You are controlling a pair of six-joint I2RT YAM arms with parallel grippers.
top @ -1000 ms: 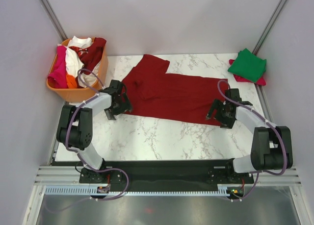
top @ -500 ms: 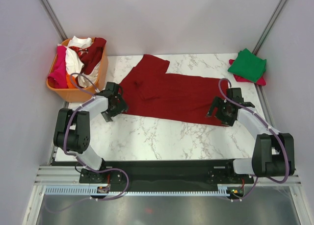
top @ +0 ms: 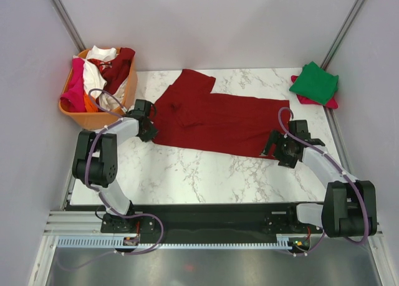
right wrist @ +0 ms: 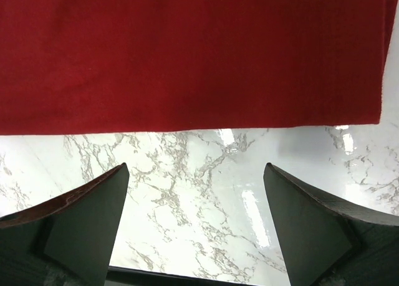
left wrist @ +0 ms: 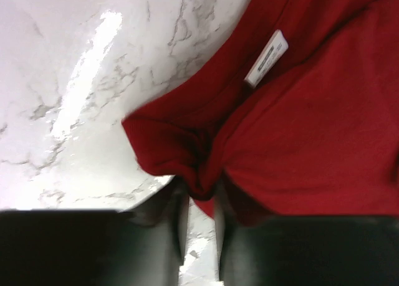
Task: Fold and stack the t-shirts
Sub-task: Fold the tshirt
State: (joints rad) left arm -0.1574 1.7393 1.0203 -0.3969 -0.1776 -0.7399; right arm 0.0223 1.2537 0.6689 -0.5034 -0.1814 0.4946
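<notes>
**Left corner pinched, right corner not yet taken**

At the upper left of the top view, the orange basket (top: 93, 119) holds loose shirts (top: 93, 74). Just right of it, the left gripper (top: 146, 125) is clamped on a bunched corner of the dark red t-shirt (top: 212, 118), which lies spread across the middle of the marble table (top: 199, 171). The left wrist view shows that cloth pinched between closed fingers. At lower right, the right gripper (top: 283, 150) gapes wide over bare marble just short of the shirt's edge, holding nothing. At upper right, a folded green t-shirt (top: 315, 81) rests on a pink-red one (top: 330, 103). The first fold looks to be in preparation; next the right gripper must reach the hem and close on it
</notes>
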